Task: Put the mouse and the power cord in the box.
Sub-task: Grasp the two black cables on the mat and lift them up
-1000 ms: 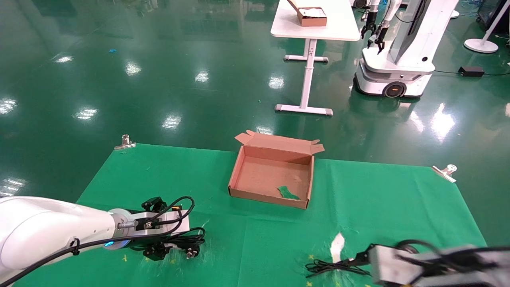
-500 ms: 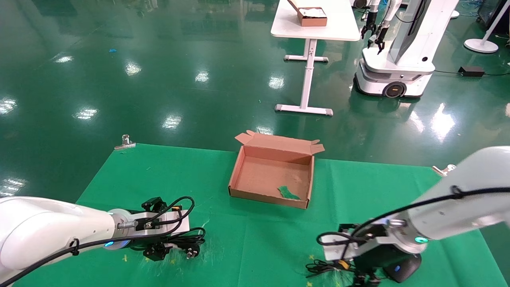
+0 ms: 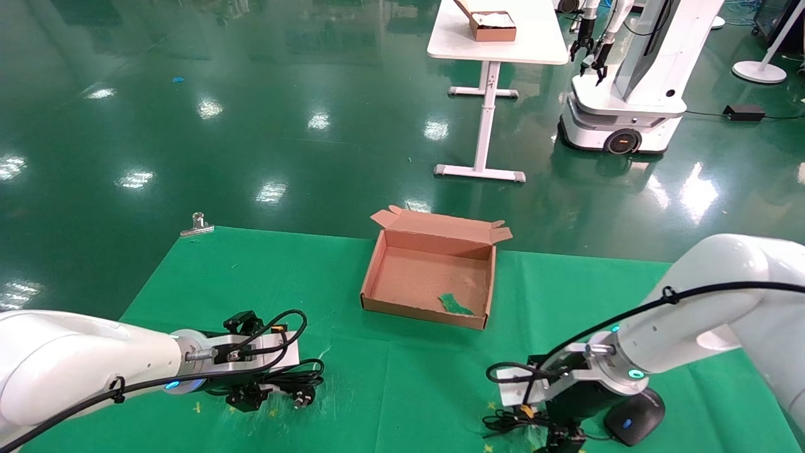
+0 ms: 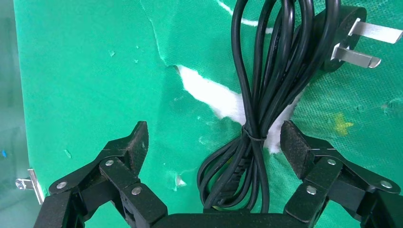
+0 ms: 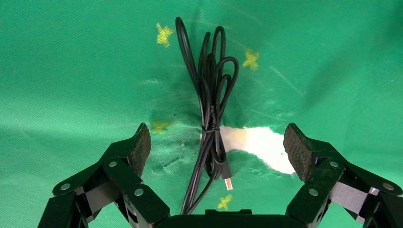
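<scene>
The box [image 3: 431, 277] sits open mid-cloth, holding only a green scrap [image 3: 454, 305]. My left gripper [image 4: 214, 147] straddles the power cord [image 4: 266, 90], wide open, grasping nothing; the bundle's long axis runs away from my wrist, and that camera shows the plug's prongs [image 4: 363, 45]. My right gripper [image 5: 216, 147], equally wide and empty, straddles the mouse's thin cable [image 5: 211, 95], the mouse [image 3: 631, 417] lying just beside it.
</scene>
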Controlling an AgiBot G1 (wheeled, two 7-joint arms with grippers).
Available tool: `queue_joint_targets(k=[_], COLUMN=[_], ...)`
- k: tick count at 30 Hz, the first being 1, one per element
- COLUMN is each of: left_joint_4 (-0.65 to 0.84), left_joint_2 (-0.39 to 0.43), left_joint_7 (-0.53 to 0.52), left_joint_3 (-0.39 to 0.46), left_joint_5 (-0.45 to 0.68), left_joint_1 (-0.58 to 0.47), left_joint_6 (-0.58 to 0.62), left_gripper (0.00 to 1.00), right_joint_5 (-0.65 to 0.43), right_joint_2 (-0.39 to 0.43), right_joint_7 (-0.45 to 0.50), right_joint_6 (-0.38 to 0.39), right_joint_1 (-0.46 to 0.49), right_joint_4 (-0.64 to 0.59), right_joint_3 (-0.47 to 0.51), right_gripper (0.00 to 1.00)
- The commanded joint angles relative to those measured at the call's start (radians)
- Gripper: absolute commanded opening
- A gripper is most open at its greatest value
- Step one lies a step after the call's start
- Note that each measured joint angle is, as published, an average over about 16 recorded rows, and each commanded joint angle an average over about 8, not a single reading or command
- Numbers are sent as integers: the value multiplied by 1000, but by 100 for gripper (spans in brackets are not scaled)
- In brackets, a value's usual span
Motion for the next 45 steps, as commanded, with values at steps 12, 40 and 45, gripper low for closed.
queue_joint_targets(k=[12, 40, 45], left_joint_4=[0, 0, 0], left_joint_2=[0, 0, 0], left_joint_7=[0, 0, 0], left_joint_3=[0, 0, 0], left_joint_5=[0, 0, 0], left_joint_1=[0, 0, 0], left_joint_6=[0, 0, 0], left_gripper=[0, 0, 0], right_joint_5=[3, 7, 7], right_joint_2=[2, 9, 10], right_joint_7=[0, 5, 5], right_joint_6=[0, -6, -6], right_joint_1=[-1, -4, -5], right_joint_4=[2, 20, 20], right_joint_3=[1, 4, 4], right_gripper=[0, 0, 0])
